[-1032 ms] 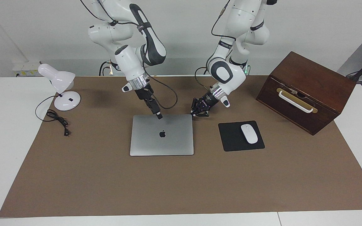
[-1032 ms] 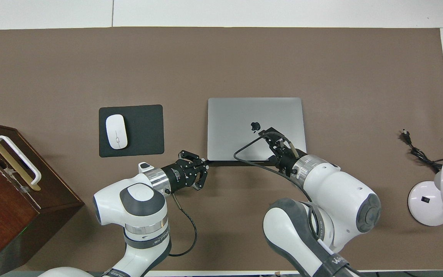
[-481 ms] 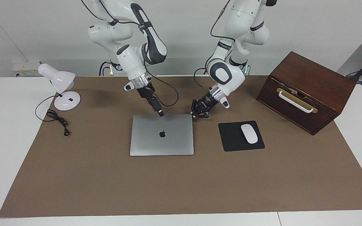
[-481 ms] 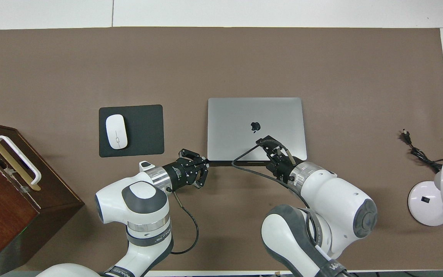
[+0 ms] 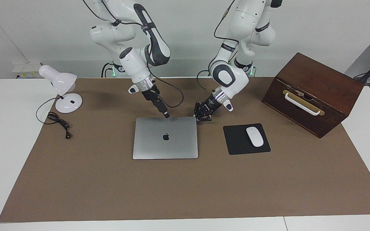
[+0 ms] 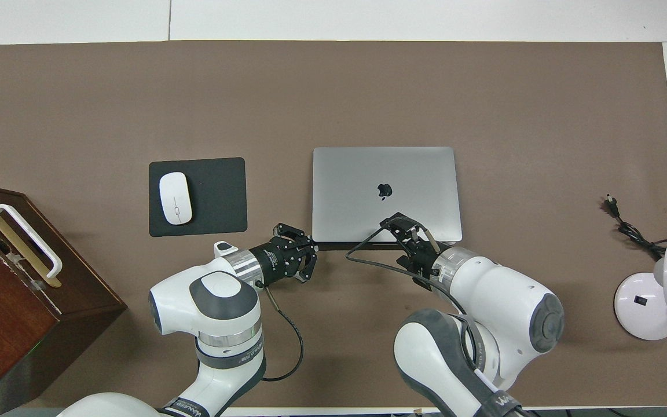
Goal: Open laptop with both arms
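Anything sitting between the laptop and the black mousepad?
Nothing: in the overhead view only bare brown mat separates the laptop from the mousepad. The facing view shows the same gap.

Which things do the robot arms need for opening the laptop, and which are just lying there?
Needed:
laptop, lid partly raised
left gripper, at the laptop's corner
right gripper, at the laptop's edge nearest the robots

Just lying about:
mouse on the mousepad
lamp and its cord
wooden box
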`<state>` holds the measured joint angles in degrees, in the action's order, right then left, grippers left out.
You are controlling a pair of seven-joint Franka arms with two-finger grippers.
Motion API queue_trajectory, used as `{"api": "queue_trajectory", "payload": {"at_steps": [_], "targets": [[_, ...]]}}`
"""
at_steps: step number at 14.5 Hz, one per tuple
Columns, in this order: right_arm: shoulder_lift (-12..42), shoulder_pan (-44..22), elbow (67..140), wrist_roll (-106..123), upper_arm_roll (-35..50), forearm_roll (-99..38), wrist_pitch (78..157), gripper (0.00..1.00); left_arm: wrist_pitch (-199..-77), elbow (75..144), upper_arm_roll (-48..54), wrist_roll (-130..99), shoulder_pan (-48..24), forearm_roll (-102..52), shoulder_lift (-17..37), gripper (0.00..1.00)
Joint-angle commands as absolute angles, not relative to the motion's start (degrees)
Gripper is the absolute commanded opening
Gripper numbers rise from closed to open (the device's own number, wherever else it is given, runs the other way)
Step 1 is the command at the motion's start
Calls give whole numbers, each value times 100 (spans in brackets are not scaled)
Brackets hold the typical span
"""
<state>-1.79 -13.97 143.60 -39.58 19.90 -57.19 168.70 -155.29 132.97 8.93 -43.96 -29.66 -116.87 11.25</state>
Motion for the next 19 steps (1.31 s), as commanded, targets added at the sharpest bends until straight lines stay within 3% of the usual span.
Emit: {"api": "queue_trajectory", "payload": {"at_steps": [1,19], "targets": [[-246,-1389,14423,-3920,1995,-5862,16778,100,-15671,13148,826,-4271,-3085,-11848,1336,0],[26,-1160,14203,-3314,1934,-5871,16813,100,-15636,13148,826,-3973,-3076,-12006,1397,0]]}}
